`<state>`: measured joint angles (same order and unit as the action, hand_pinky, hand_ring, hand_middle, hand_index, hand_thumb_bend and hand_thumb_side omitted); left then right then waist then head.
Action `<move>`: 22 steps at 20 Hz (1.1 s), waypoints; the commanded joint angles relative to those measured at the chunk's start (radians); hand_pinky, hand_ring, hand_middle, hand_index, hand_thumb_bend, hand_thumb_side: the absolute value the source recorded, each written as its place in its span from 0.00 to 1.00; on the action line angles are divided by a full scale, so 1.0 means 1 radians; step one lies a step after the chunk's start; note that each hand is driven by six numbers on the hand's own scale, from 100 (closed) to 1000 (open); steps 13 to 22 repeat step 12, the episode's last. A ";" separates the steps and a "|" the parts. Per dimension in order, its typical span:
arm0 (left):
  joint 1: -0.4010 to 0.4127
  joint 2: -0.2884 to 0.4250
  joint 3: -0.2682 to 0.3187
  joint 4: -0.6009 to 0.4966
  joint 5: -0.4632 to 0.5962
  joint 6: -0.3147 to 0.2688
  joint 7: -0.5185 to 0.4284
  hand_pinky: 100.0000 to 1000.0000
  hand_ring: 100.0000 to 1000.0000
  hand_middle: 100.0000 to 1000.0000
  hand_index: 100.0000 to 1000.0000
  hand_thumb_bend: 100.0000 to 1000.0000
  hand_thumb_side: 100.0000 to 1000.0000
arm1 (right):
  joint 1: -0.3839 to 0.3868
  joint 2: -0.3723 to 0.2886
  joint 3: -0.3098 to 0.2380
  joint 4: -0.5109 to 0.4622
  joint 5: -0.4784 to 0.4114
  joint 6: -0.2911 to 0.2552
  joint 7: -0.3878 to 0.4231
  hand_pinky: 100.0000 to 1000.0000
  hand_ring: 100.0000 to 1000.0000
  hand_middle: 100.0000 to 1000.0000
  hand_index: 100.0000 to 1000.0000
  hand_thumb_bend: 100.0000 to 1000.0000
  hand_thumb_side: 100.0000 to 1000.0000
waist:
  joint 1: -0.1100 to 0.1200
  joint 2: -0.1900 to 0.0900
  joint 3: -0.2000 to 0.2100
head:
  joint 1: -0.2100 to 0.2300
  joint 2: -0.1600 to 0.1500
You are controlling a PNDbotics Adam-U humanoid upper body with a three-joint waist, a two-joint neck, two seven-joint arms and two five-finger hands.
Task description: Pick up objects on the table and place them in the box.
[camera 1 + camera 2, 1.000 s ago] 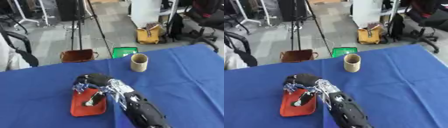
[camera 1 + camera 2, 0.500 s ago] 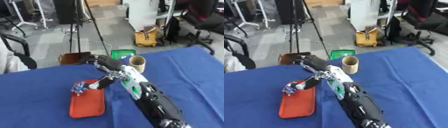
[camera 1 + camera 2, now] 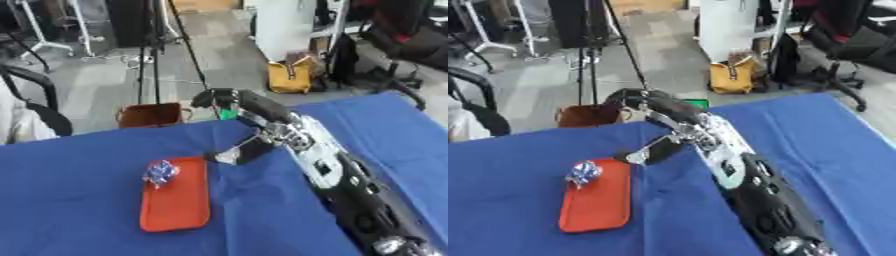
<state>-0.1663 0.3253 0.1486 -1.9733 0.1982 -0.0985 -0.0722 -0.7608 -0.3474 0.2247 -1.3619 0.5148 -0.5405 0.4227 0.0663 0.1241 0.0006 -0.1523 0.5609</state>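
Left to right: the blue-silver crinkled object [image 3: 160, 171] now sits released on the orange tray [image 3: 175, 207] on the blue desk [image 3: 70, 200], so I count that one placed. My right robot hand [image 3: 229, 97] has lifted away up to the desk's far edge; fingers open, holding nothing

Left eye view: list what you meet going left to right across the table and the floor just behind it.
Brown box on the floor → blue shiny object on the orange tray → right robot hand → yellow bag.
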 commanded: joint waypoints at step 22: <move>-0.004 0.034 0.007 -0.007 -0.004 -0.001 -0.002 0.49 0.83 0.77 0.87 0.64 0.39 | 0.039 -0.119 -0.031 -0.131 -0.224 0.047 0.153 0.94 0.91 0.92 0.93 0.48 0.25 | -0.001 -0.015 -0.026 | 0.027 -0.002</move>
